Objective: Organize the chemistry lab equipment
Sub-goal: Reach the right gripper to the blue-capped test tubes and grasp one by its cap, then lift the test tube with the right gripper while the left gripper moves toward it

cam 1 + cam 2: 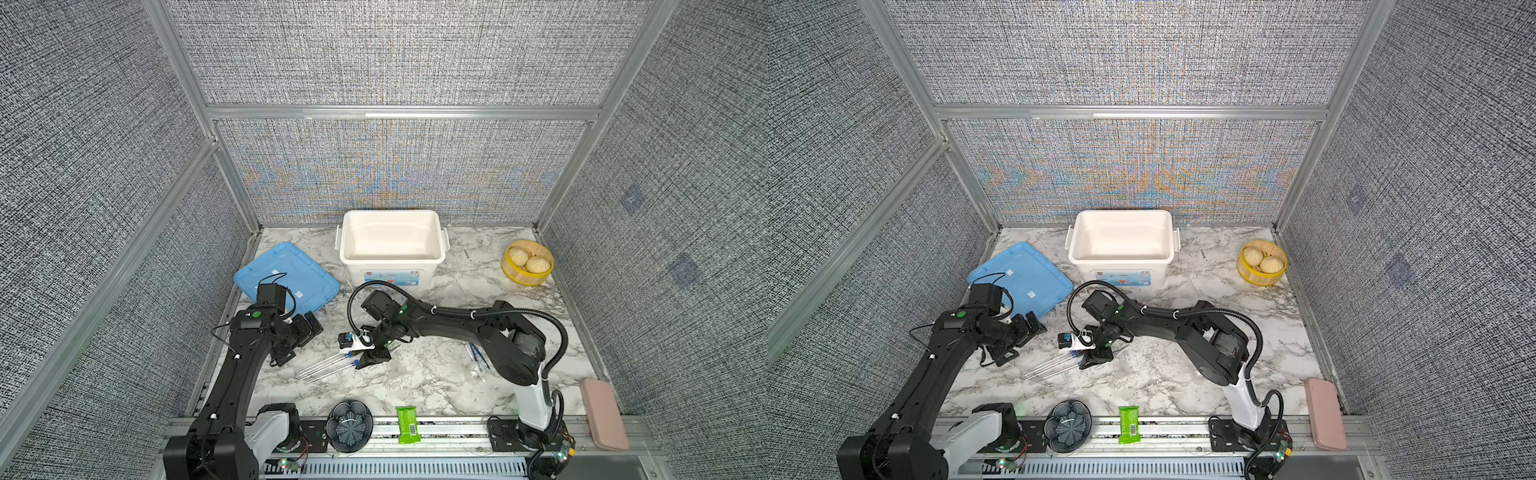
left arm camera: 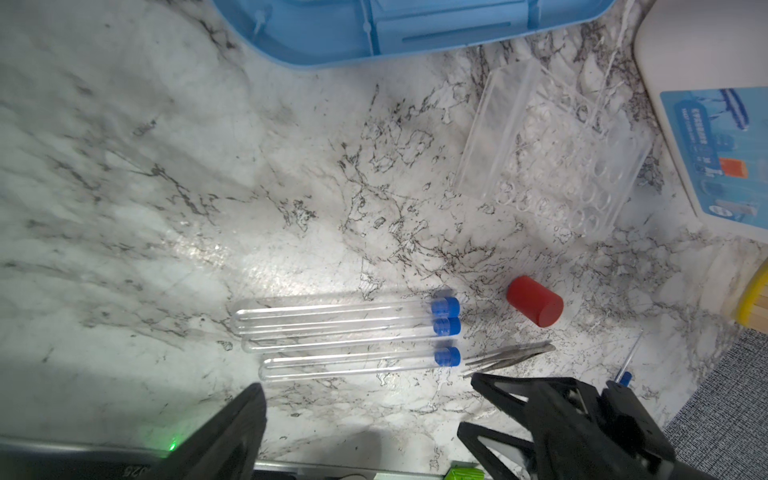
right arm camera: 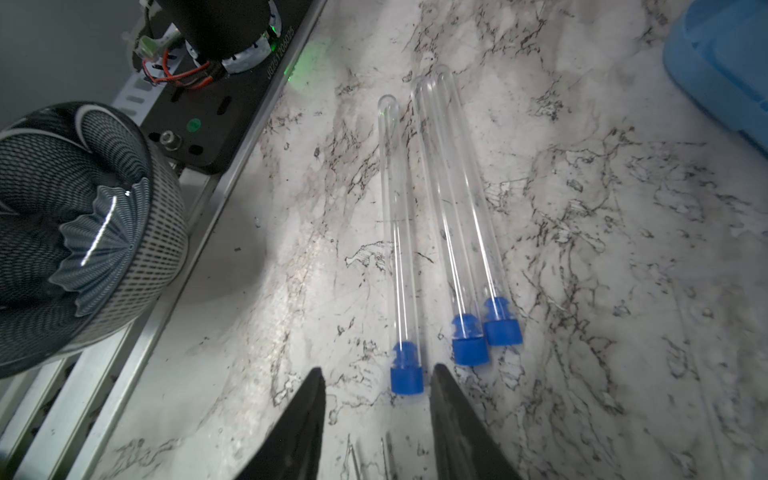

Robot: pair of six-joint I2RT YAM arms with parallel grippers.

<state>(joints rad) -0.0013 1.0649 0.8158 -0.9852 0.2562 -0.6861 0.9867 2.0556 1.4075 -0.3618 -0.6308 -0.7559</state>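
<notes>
The right tool (image 3: pixel 377 369) is low over the counter (image 3: pixel 582 249), its jaws partly apart on either side of the blue cap of one of three tubes (image 2: pixel 340 328). One finger is just beside the cap and the other stands off it, so the tube is not clamped. The tubes lie flat and parallel near the front middle of the counter, all caps toward the right tool. Two of them touch along their length, and the straddled one lies just beside that pair. In the left wrist view, silver tweezers (image 2: pixel 511 355) lie with their tips just beside that tube's cap, and a red vial (image 2: pixel 536 301) lies on its side a little past the caps. A clear rack (image 2: pixel 552 158) sits further back, near the white bin (image 1: pixel 390 274). The left tool (image 1: pixel 284 357) hangs wide open and empty, just left of the tubes' rounded ends. Blue tweezers (image 1: pixel 478 355) lie to the right, partly under the right arm. The bin stands open at the back middle, with a blue lid (image 1: pixel 282 266) flat on the counter to its left. A dark bowl (image 1: pixel 348 424) and a green packet (image 1: pixel 407 424) sit at the front edge. A yellow steamer (image 1: pixel 509 272) holding two buns is at the back right, and a pink case (image 1: pixel 604 413) is at the front right.
</notes>
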